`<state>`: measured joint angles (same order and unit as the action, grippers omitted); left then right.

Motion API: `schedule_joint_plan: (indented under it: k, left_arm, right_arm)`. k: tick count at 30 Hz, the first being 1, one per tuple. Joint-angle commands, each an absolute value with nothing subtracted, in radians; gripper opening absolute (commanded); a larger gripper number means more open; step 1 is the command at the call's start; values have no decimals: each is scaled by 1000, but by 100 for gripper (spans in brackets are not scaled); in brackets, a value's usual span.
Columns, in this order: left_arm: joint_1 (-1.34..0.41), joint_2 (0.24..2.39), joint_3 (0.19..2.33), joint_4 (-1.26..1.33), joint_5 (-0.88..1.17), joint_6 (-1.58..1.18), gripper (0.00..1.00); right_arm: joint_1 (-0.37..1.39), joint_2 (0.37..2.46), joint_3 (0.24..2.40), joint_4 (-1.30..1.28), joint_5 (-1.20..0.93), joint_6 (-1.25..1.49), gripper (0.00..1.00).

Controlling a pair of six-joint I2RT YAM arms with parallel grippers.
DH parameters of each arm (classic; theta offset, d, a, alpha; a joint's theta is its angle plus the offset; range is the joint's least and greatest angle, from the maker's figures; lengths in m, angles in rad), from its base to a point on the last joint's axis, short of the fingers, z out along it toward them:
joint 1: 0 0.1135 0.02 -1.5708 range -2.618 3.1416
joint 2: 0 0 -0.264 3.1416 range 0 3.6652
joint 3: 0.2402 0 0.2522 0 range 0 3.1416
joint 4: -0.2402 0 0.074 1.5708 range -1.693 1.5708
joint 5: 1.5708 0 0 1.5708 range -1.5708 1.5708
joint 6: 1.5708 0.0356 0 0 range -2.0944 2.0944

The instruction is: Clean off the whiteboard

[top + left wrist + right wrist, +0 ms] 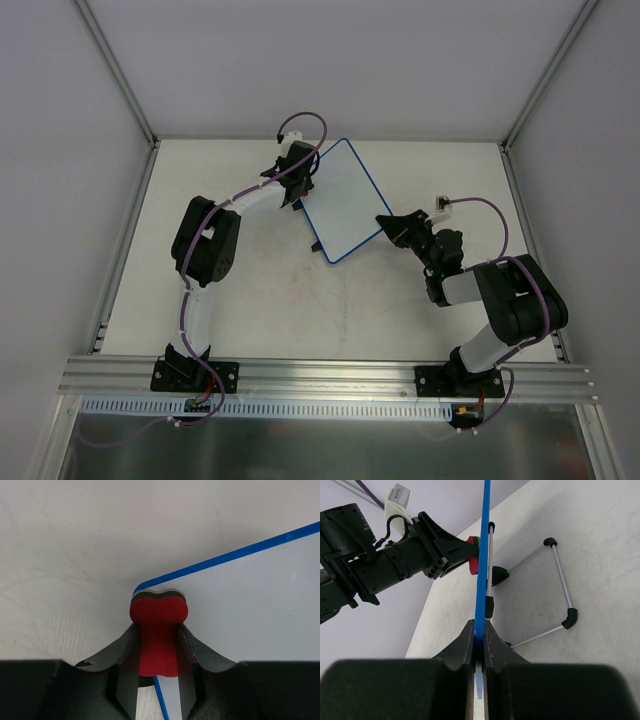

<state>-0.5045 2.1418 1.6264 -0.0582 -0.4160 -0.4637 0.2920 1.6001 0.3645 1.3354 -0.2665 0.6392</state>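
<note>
The whiteboard (345, 198), white with a thin blue rim, stands tilted at the table's middle back; its face shows no scribbles. My right gripper (388, 224) is shut on its right edge, the blue rim (482, 580) running between the jaws. My left gripper (297, 192) is shut on the red bone-shaped eraser (157, 630), whose head presses on the board's rounded corner (145, 586). In the right wrist view the left gripper (465, 555) and the eraser (472, 555) show beside the board's edge.
The board's wire stand (560, 585) with black end caps rests on the table behind the board. The table (300, 300) is bounded by grey walls and metal posts (115, 70). An aluminium rail (330, 375) runs along the near edge.
</note>
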Motion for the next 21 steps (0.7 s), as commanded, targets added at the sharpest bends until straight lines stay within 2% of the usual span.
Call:
schedule_joint_plan:
  k: [1, 13, 21]
  left_arm:
    - [-515, 2154, 1672, -58, -357, -462, 0]
    - [-523, 2111, 1608, 53, -165, -506, 0]
    - [-430, 1881, 1241, 365, -46, -594, 0]
  right_arm:
    - [299, 1620, 371, 1440, -308, 630, 0]
    - [299, 1628, 377, 1445, -311, 634, 0]
    - [299, 1631, 382, 1445, -310, 634, 0]
